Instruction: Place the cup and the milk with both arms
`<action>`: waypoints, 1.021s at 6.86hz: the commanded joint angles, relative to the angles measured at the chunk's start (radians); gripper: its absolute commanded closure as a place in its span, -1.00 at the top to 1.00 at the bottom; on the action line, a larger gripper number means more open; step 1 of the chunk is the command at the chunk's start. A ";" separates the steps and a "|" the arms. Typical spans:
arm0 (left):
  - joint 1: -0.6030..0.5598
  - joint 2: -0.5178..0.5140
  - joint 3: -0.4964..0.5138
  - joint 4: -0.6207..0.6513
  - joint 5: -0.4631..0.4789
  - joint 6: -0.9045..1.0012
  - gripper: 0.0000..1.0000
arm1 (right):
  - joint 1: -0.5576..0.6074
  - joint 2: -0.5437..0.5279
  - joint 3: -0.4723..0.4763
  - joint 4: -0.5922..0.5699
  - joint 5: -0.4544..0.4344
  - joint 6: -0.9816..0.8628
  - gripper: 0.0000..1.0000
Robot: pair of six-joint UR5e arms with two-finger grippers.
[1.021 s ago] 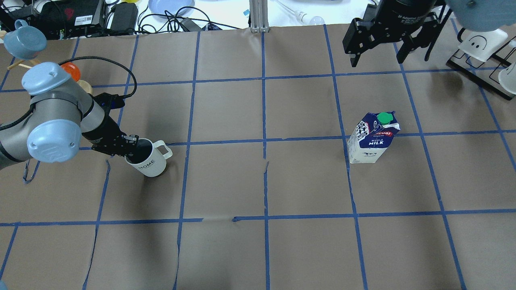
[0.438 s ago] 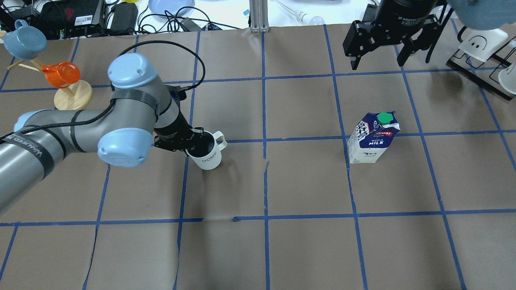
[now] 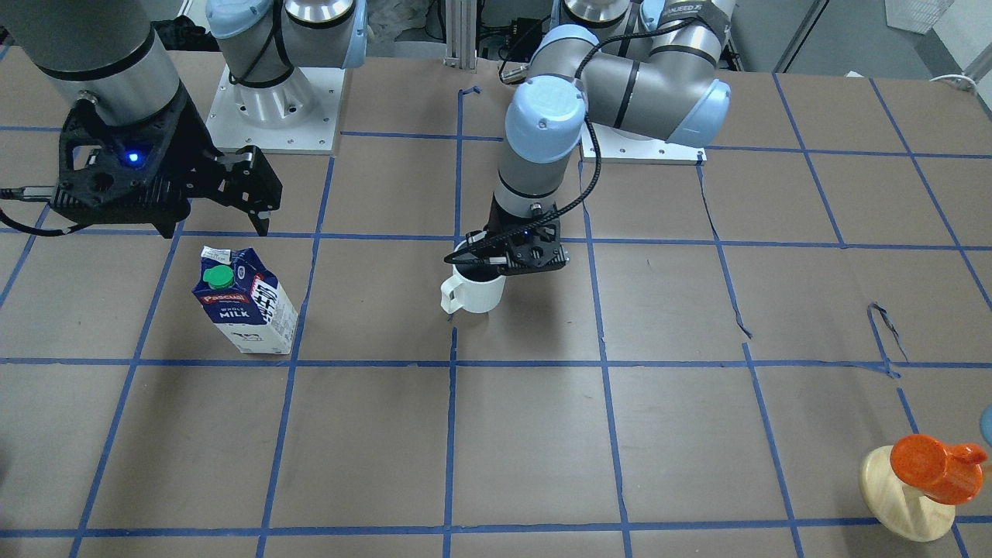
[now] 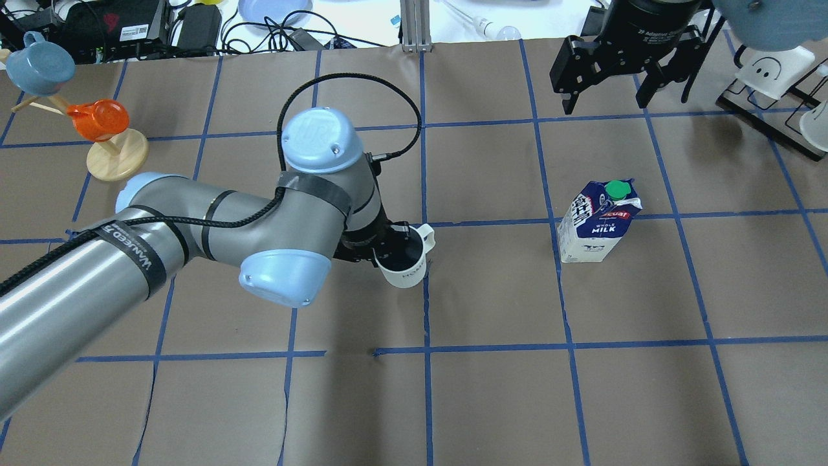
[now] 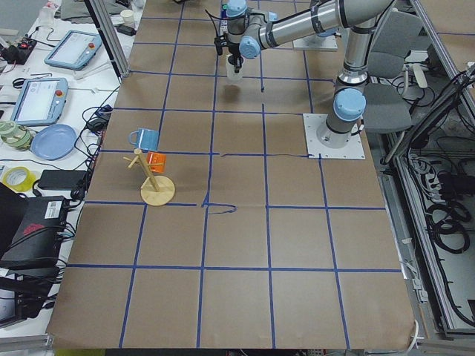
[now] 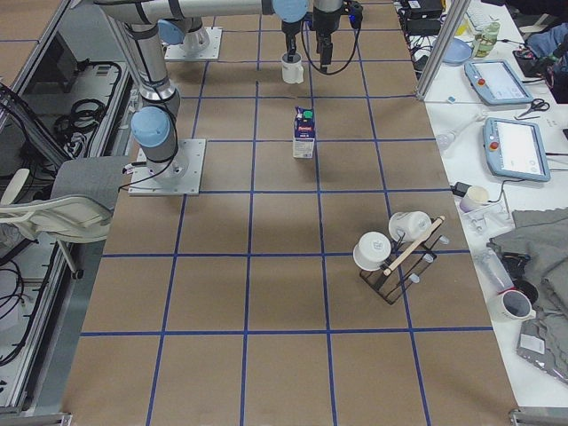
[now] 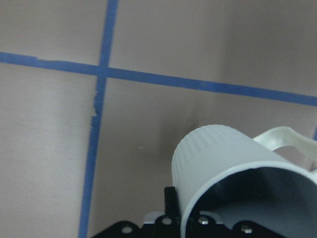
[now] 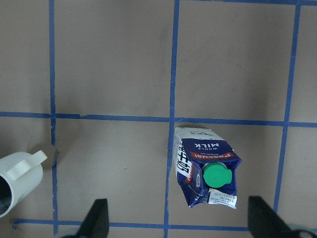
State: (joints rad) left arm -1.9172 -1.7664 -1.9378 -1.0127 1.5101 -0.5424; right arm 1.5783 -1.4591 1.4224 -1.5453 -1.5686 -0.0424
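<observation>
I count two silver-grey arms with light blue joint caps, one mug, one carton, and two racks of spare cups. The left gripper (image 4: pixel 383 246) is clamped on the rim of the plain white ceramic mug (image 4: pixel 407 262), one finger inside the dark interior and one outside. The mug is about midway between all four edges of the brown-papered, blue-taped table (image 4: pixel 491 401), tilted, with its handle pointing towards the robot's right. I can't tell whether its base touches the paper. It carries a line of dark lettering too small for me to read. The small gable-top milk carton (image 4: pixel 598 223), dark blue over white with a green round screw cap, stands upright on the right half of the table, well apart from the mug. Its red label reads "Pascual", with "WHOLE MILK" below. The right gripper (image 4: pixel 608 97) hangs high above the carton, its jaws spread wide and empty. A black band on the left arm (image 4: pixel 129 243) reads "WANEED". Near the far left corner, a pale wooden stand (image 4: pixel 116 155) holds one blue cup (image 4: pixel 39 65) and one orange cup (image 4: pixel 97 120). Near the far right corner, a black wire rack (image 6: pixel 390 280) holds two white cups.
</observation>
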 commanded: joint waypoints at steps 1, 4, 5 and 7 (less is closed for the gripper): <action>-0.062 -0.016 -0.015 0.051 0.001 -0.079 -1.00 | -0.015 -0.006 0.053 -0.012 -0.004 -0.040 1.00; -0.062 -0.025 -0.075 0.128 0.002 -0.076 -1.00 | -0.043 0.002 0.065 -0.013 -0.005 -0.042 1.00; -0.060 -0.025 -0.073 0.126 0.005 -0.067 -0.29 | -0.066 0.005 0.082 -0.015 -0.001 -0.050 1.00; -0.048 -0.018 -0.052 0.117 0.019 -0.035 0.26 | -0.080 0.019 0.180 -0.106 0.001 -0.080 1.00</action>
State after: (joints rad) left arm -1.9697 -1.7859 -2.0021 -0.8885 1.5241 -0.5971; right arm 1.5088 -1.4457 1.5436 -1.5917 -1.5688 -0.1068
